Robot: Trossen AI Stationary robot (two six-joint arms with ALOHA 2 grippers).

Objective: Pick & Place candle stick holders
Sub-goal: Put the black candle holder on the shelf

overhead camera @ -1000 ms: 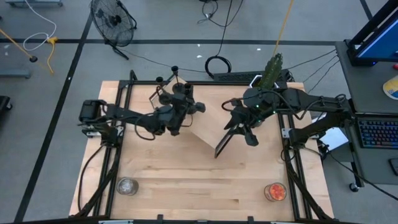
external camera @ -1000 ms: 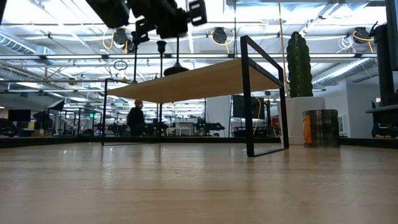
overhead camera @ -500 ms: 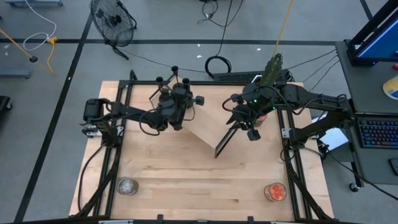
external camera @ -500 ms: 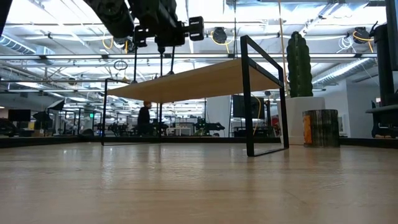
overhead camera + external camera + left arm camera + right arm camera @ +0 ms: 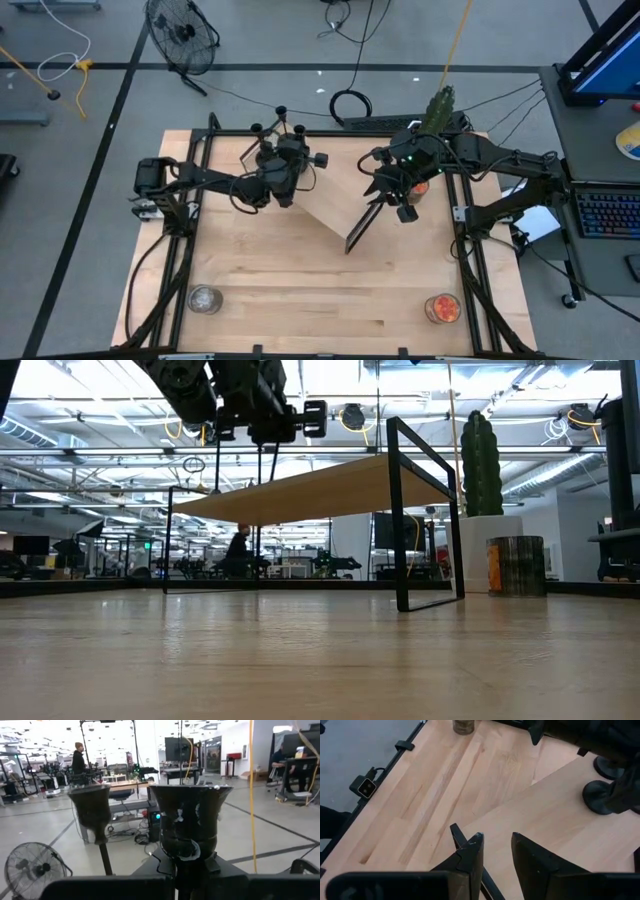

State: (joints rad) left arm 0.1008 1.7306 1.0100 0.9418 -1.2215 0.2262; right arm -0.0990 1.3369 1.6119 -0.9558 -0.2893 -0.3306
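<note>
A low shelf with a wooden top [image 5: 340, 195] and a black frame stands mid-table. My left gripper [image 5: 262, 422] is shut on one black candle stick holder [image 5: 190, 820] over the shelf's far left part. A second holder [image 5: 93, 812] stands close beside it, and another cup [image 5: 281, 112] shows farther back. Two round disc bases [image 5: 597, 797] rest on the shelf top near the left arm. My right gripper [image 5: 495, 855] hangs open above the shelf's right end, slanting down, with nothing between its fingers. My left gripper pinches the holder's thin stem just under the cup [image 5: 189, 857] between its two fingers, which lie level and across the stem. The holder is upright, its stem [image 5: 263, 465] reaching down to the shelf top. Whether its base touches the wood I cannot tell.
A glass jar [image 5: 204, 299] sits near the front left corner and a jar with orange contents [image 5: 441, 308] near the front right. A cactus [image 5: 437, 112] and a tin [image 5: 515, 565] stand at the far right. Bare wood lies in front of the shelf.
My left gripper has gone toward the table's far edge and down with the holder, rolling a little. The holder's disc base, which hung clear above the shelf top, has sunk to the level of the top. It stays upright.
</note>
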